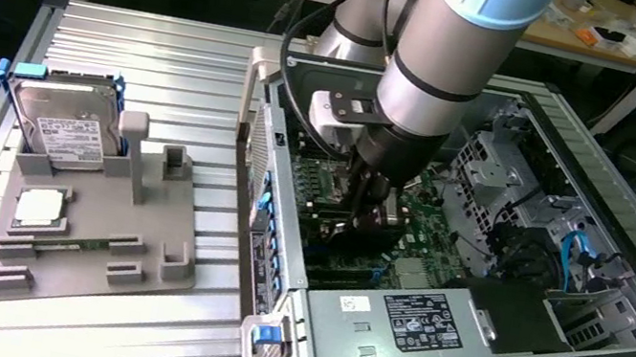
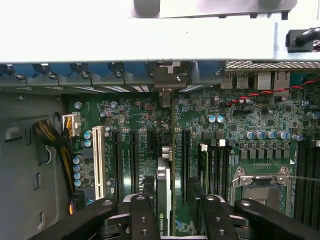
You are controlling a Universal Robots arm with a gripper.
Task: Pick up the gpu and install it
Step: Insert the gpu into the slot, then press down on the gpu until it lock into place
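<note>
We see the gripper (image 2: 164,210) fingers (image 2: 142,215) open on either side of the gpu (image 2: 163,200), a thin dark card seen edge-on with a logo on its top edge. The card stands upright between the pads, lined up over the long black expansion slots (image 2: 134,160) on the green motherboard (image 2: 240,125), its metal bracket end pointing toward the case's rear slot covers (image 2: 167,75).

In the exterior view the gripper (image 1: 367,208) sits deep inside the open computer case (image 1: 606,314), near that view's middle. Whether the card is already seated we cannot tell.

Our judgement: the card is light, stiff and fragile, best held by its flat faces near the top edge, away from the contacts.

Outside the case, at the exterior view's left, the grey fixture tray (image 1: 150,257) carries the hard drive (image 1: 65,131), a processor (image 1: 39,207) and a memory stick (image 1: 62,242).
</note>
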